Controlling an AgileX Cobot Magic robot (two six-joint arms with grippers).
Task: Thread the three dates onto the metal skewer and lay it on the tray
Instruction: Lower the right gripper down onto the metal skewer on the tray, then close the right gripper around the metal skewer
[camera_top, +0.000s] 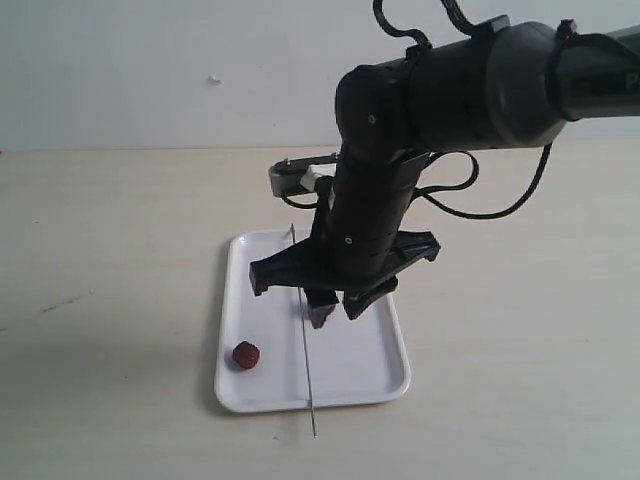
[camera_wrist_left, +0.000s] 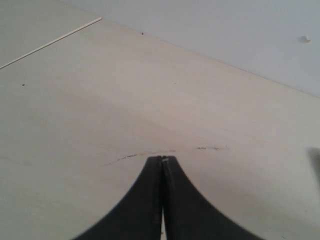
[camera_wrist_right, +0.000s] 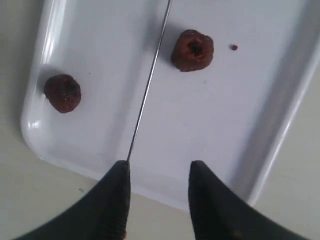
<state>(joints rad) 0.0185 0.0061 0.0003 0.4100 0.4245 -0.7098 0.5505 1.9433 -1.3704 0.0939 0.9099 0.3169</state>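
Resting on the desk (camera_top: 120, 250), a white tray (camera_top: 365, 365) lies beneath the right gripper (camera_wrist_right: 159, 167), jaws apart, empty. The left gripper (camera_wrist_left: 162, 161) is closed. The skewer (camera_top: 307, 370) crosses the tray lengthwise; one date (camera_top: 246, 354) sits by its near-left corner, another date (camera_wrist_right: 192, 50) mid-tray.

This looks like a robot test station in a lab: the white tray (camera_top: 270, 290) sits on a plain, pale wood-toned desk (camera_top: 520, 380), and behind the tray the desk ends at a plain light-grey wall (camera_top: 150, 60). Above the tray hangs a black jointed robot arm (camera_top: 450, 90) with black cables (camera_top: 500, 205) looping off it. Left of the tray the desk bears faint scuff marks (camera_top: 60, 300).
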